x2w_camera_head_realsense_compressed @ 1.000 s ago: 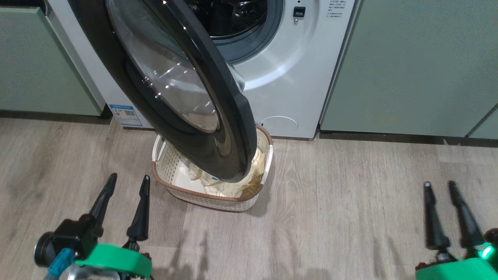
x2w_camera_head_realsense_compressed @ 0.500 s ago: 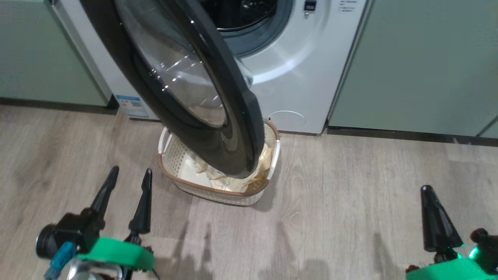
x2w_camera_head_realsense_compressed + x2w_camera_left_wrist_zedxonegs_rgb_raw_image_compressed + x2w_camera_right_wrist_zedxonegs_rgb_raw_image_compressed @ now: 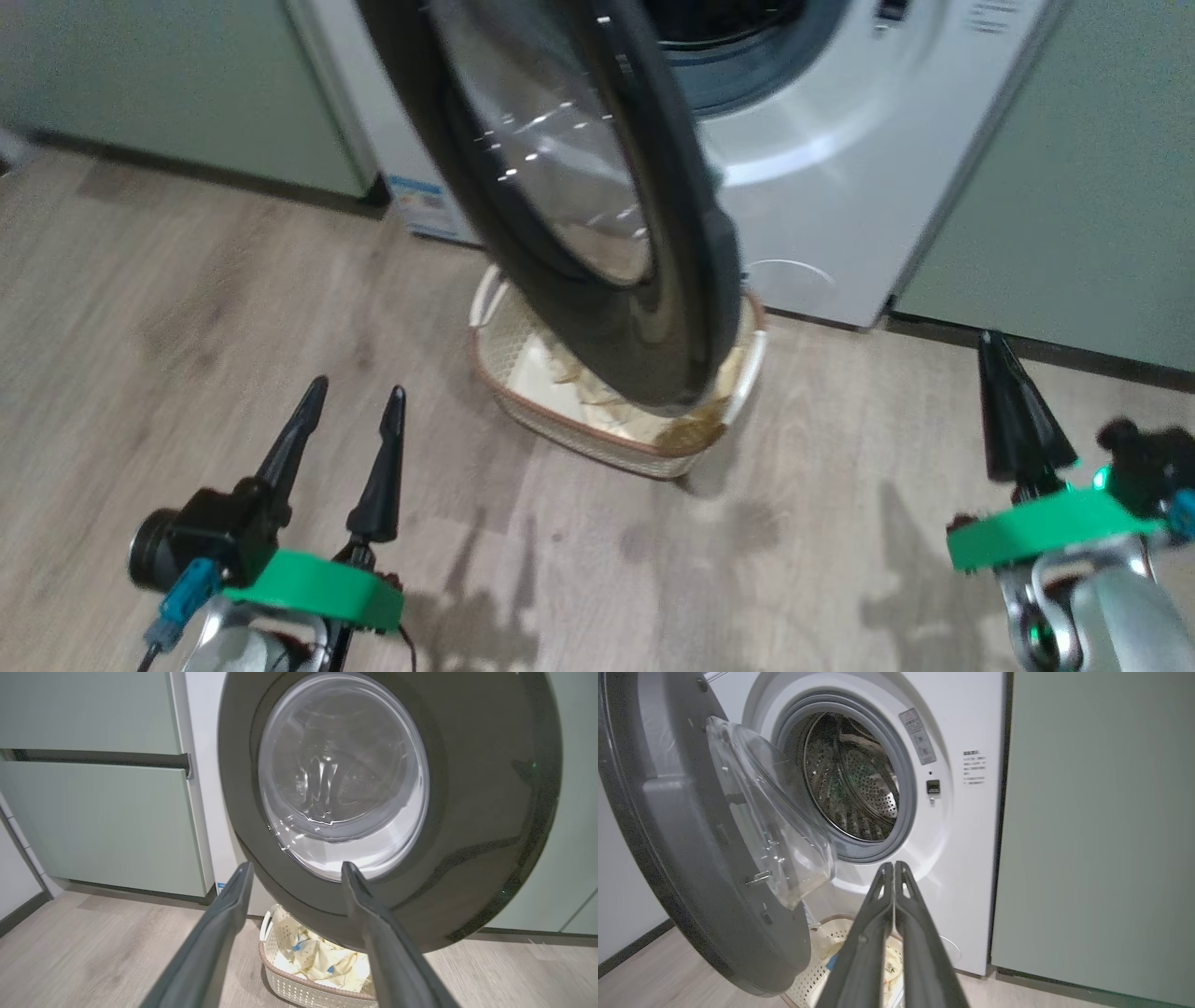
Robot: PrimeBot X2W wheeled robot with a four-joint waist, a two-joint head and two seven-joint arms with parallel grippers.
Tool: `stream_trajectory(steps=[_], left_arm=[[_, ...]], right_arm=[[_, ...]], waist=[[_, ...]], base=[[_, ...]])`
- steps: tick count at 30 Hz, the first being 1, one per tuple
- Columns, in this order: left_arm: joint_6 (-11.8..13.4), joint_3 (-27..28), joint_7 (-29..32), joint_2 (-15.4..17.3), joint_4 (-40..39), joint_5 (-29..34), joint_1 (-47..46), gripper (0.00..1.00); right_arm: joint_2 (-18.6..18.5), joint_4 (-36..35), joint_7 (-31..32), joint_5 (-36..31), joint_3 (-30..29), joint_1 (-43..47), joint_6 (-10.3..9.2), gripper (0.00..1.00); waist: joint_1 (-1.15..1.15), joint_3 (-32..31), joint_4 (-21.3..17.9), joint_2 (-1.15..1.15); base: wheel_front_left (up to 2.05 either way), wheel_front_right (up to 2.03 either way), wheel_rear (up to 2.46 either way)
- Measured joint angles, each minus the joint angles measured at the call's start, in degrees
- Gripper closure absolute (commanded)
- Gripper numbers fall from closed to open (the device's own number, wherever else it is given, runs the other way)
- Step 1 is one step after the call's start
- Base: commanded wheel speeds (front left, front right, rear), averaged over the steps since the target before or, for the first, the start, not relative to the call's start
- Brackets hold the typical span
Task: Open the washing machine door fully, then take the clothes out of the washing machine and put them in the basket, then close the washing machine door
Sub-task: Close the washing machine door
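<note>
**Left cabinet** (image 3: 187,84): pale green, at the far left, beside the machine.

**Left end effector** (image 3: 358,385): near left, above the wooden floor (image 3: 140,280). Its two dark fingers are spread wide and empty, and point toward the door.

**Label** (image 3: 417,191): blue, low on the machine's left front corner.

**Door** (image 3: 681,308): a glossy black ring standing open, hinged on the left and swung out toward the near side. Its clear porthole (image 3: 551,159) bulges toward the machine, and its lower edge hangs over the basket.

**Basket** (image 3: 560,429): cream, perforated and brown-rimmed, on the floor just in front of the machine, partly hidden beneath the door.

**Clothes** (image 3: 317,959): pale yellow with small blue marks, lying crumpled inside the basket.

**Machine** (image 3: 840,187): white, at the far centre between the two cabinets. In the right wrist view its grey-rimmed drum (image 3: 852,779) stands exposed, with the perforated steel wall in sight.

**Flap** (image 3: 789,275): round, low on the machine's front, just right of the basket.

**Right end effector** (image 3: 991,341): near right, fingers pressed flat together and gripping nothing, well apart from door and basket.

**Right cabinet** (image 3: 1074,215): pale green, far right, beside the machine.
</note>
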Motion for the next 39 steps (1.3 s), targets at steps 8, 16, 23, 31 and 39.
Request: stream_trajectory(steps=[8, 16, 23, 31, 39], left_arm=[[-0.5, -1.8, -0.6, -1.3, 1.6, 0.0, -2.2, 0.0], [-1.1, -2.2, -1.1, -1.8, 2.8, 0.0, -2.8, 0.0], [-1.1, -2.2, -1.2, -1.8, 2.8, 0.0, -2.8, 0.0], [-1.1, -2.2, -1.3, -1.8, 2.5, 0.5, -2.8, 0.0], [-0.9, -2.1, -1.5, -1.7, 1.6, 0.5, -2.4, 0.0]], right_arm=[[-0.9, 6.0, 0.0, 1.4, 1.3, -8.7, 0.0, 1.0], [-1.0, 7.3, 0.0, 2.0, 0.8, -11.8, 0.0, 1.0], [-1.2, 4.5, 0.0, 2.8, 1.9, -14.4, 0.0, 1.0], [-1.6, -9.4, -0.1, 3.2, 8.2, -23.1, 0.0, 1.0], [-2.9, -15.9, 1.9, 3.2, 19.4, -22.3, 0.0, 1.0]], waist=[[0.0, 1.0, 5.5, 0.0], [0.0, 1.0, 8.8, 0.0], [0.0, 0.7, 8.9, 0.0], [0.0, -0.6, 8.5, 0.0], [-0.01, -1.7, 9.2, 0.0]], base=[[0.0, 0.0, 0.0], [0.0, 0.0, 0.0], [0.0, 0.0, 0.0], [0.0, 0.0, 0.0], [0.0, 0.0, 0.0]])
